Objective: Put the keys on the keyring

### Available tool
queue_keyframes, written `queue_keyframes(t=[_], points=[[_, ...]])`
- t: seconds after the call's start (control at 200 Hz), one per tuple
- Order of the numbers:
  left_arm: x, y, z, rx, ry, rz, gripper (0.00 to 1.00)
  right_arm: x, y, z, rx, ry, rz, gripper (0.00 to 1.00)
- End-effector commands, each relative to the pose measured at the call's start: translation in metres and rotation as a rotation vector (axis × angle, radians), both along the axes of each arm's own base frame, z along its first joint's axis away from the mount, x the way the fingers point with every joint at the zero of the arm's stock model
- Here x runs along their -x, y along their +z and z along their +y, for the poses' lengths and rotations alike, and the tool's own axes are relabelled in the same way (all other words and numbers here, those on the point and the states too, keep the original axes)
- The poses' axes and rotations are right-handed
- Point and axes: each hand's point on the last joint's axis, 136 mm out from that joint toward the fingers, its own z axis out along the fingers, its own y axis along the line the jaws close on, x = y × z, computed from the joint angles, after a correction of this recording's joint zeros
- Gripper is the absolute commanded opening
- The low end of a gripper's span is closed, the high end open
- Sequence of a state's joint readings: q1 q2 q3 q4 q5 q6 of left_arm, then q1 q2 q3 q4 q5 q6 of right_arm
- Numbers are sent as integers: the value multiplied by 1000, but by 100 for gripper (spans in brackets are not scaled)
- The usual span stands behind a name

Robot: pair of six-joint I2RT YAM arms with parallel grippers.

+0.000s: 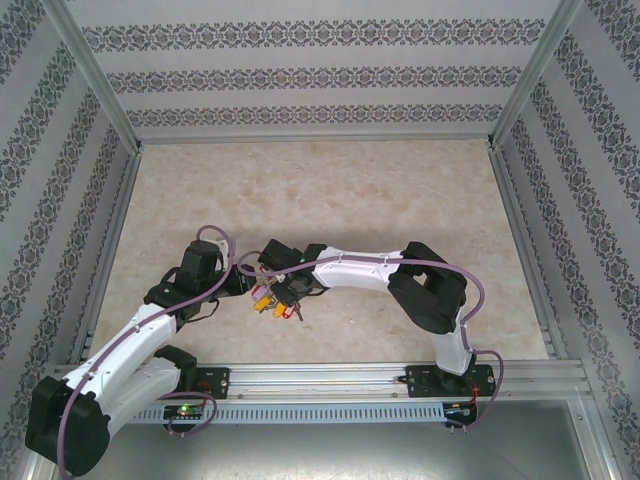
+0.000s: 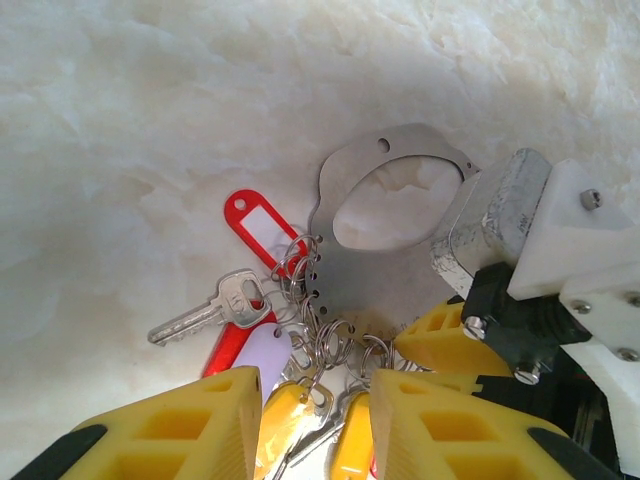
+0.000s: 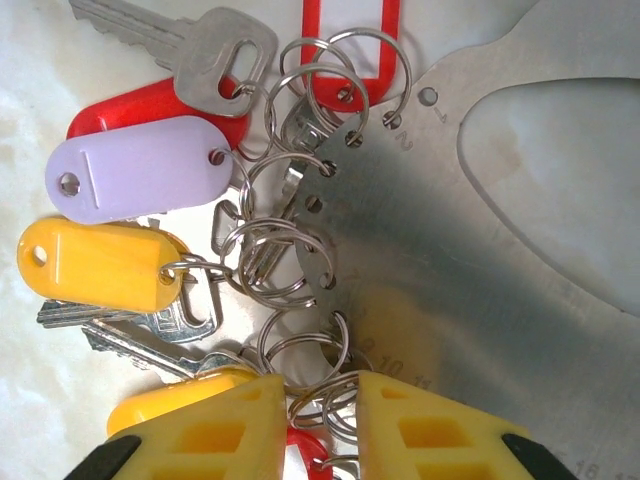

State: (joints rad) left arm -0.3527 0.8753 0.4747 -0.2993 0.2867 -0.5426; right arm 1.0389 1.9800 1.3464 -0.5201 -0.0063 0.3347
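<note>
Steel, flat and thin: the keyring is a rigid plate with an oval cut-out, lying on the pale surface. Split rings thread through holes along its edge, toward 9 o'clock in the right wrist view. It should prove light, stiff and slick, likely to skate on the surface if nudged. Pinching across the solid band beside the cut-out looks the surest hold.

The keys dangle loosely with a red tag, a lilac tag and a yellow tag, so they may swing or tangle. Each is probably best taken by its flat bow or tag.

At 6 o'clock of the plate, the left gripper has its fingers apart well above the table, beside the tags and holding nothing. The right gripper straddles a ring with a narrow gap, and its grip is unclear.
</note>
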Motion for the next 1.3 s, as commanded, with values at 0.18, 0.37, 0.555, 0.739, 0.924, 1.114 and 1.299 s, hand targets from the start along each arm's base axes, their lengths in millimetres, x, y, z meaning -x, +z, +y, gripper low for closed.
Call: queue_keyframes(t=[0.18,0.37,0.555,0.739,0.924,1.114,1.299], points=[[-3,8,-2,-2,-11,-35,34,4,5,-28,97,-5,-41,22],[-2,8,-2,-1,-13,-33,33,2,11,-34,109,-15,-67,22],[-2,11,-4,8,-22,-36,33,0,14,-44,121,-25,-77,20],[0,12,-22,66,-93,-23,34,3,27,-46,24,-60,-52,34],[2,6,-37,76,-149,-1,34,0,29,-39,-94,-80,8,30],[1,6,-39,72,-154,-7,34,-7,24,-32,-102,-90,19,27],[1,4,-38,64,-153,-3,34,-13,17,-34,-78,-93,22,26]])
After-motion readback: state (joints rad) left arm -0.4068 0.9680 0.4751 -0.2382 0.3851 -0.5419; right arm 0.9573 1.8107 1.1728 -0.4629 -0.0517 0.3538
